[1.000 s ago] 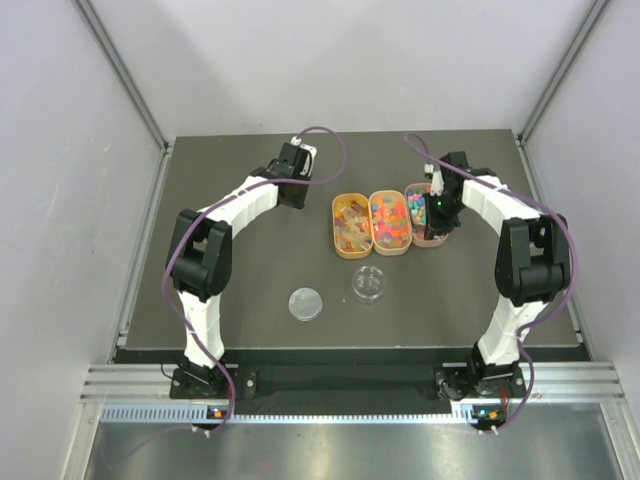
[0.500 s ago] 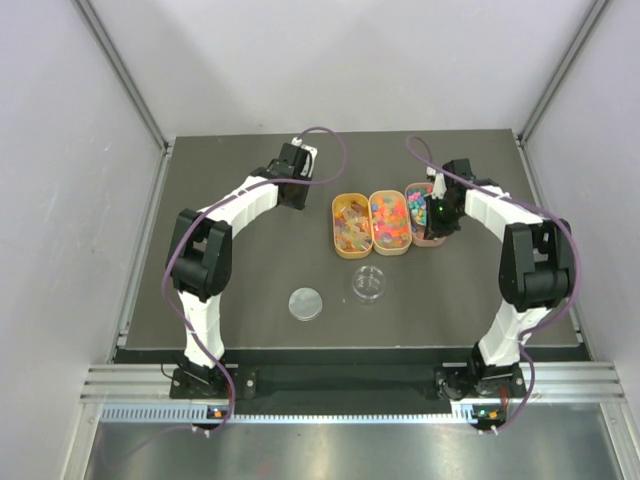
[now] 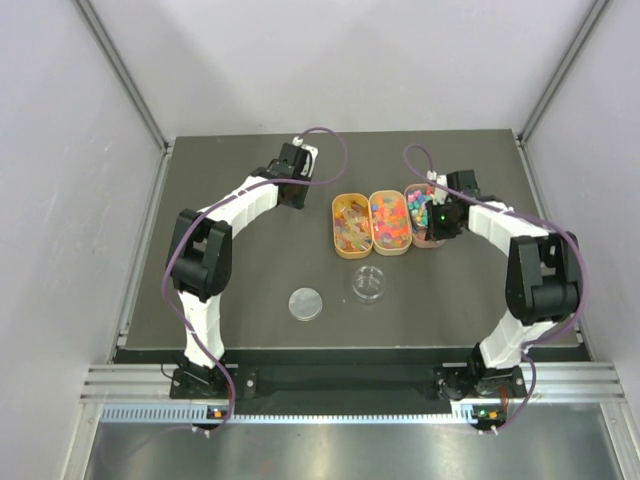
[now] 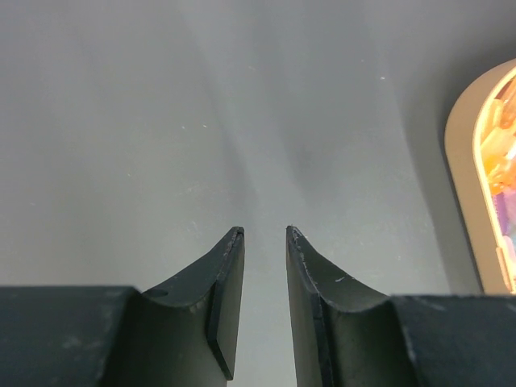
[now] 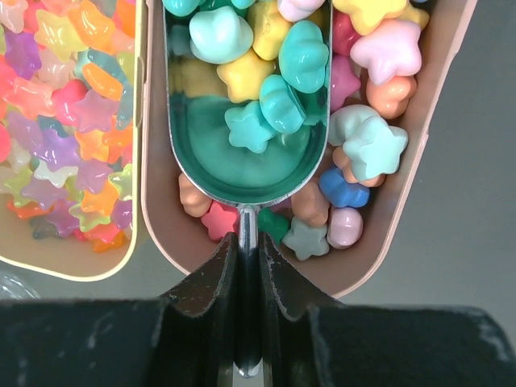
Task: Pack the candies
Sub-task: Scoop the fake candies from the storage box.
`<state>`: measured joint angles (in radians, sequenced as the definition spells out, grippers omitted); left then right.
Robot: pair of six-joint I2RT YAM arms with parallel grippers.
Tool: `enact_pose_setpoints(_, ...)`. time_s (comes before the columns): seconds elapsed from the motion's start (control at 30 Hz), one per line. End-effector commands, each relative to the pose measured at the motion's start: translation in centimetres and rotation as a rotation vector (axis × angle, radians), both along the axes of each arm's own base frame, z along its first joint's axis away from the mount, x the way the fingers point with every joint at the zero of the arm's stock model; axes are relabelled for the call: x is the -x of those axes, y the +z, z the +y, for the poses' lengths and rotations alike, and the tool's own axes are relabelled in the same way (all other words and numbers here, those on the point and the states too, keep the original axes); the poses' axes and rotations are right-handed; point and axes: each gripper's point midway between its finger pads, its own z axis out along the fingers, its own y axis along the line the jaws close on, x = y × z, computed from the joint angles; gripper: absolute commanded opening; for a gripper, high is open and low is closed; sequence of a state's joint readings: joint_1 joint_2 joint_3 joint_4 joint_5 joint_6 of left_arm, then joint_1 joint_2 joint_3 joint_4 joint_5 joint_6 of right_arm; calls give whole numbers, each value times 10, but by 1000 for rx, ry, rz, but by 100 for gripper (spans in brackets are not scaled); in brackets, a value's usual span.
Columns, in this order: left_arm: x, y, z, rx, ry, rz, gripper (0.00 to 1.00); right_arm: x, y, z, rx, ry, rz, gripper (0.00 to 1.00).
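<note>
Three oval trays [image 3: 350,250] are set side by side on the dark table [image 3: 240,260]. Well to the left of the middle tray [image 3: 389,251], the left gripper [image 4: 264,234] is held over bare tabletop, its fingers parted by a narrow gap with nothing between them. A round lid [image 3: 306,302] lies left of the middle tray and nearer the arm bases. The left tray [image 3: 337,226], touching the middle tray, is filled with amber and orange pieces. The middle tray is packed with translucent star-shaped candies [image 5: 56,153]. A clear dish [image 3: 370,284] stands just on its near side. Against its right side, the right tray [image 5: 426,173] is filled with opaque pink, teal, yellow and blue candies. A metal scoop [image 5: 242,157], loaded with teal and yellow candies, is laid in that tray. Its thin handle is clenched by the right gripper [image 5: 248,242].
</note>
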<state>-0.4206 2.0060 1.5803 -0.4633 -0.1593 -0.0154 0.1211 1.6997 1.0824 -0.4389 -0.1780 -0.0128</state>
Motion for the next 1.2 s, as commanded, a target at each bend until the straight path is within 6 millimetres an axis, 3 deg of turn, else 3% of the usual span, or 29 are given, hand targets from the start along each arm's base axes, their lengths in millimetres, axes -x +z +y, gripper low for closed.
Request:
enact_pose_setpoints(0.0, -19, 37, -1, -12, -18, -119, 33, -16, 24, 2, 4, 54, -165, 0)
enact_pose_setpoints(0.17, -25, 51, -3, -23, -29, -164, 33, -13, 29, 0, 8, 60, -241, 0)
enact_pose_setpoints(0.4, -29, 60, -4, -49, -49, -199, 33, -20, 59, 5, -10, 78, -422, 0)
enact_pose_setpoints(0.7, -35, 66, -1, -97, -79, -228, 33, 1, 80, 1, 20, 134, -499, 0)
enact_pose_setpoints(0.73, -35, 68, 0, -98, -77, -231, 33, 1, 90, 2, 23, 150, -520, 0)
enact_pose_setpoints(0.8, -36, 75, 0, -102, -82, -244, 33, 8, 93, 3, 27, 184, -503, 0)
enact_pose_setpoints(0.93, -32, 87, 6, -106, -83, -251, 34, 23, 127, 18, 11, 349, -563, 0)
enact_pose_setpoints(1.0, -29, 97, 9, -85, -85, -256, 35, 36, 130, 23, 9, 428, -541, 0)
enact_pose_setpoints(1.03, -27, 99, 10, -75, -82, -252, 40, 40, 138, 29, 15, 506, -560, 0)
enact_pose_setpoints(1.17, -14, 123, 10, -3, -98, -255, 54, 69, 137, 33, 54, 691, -518, 0)
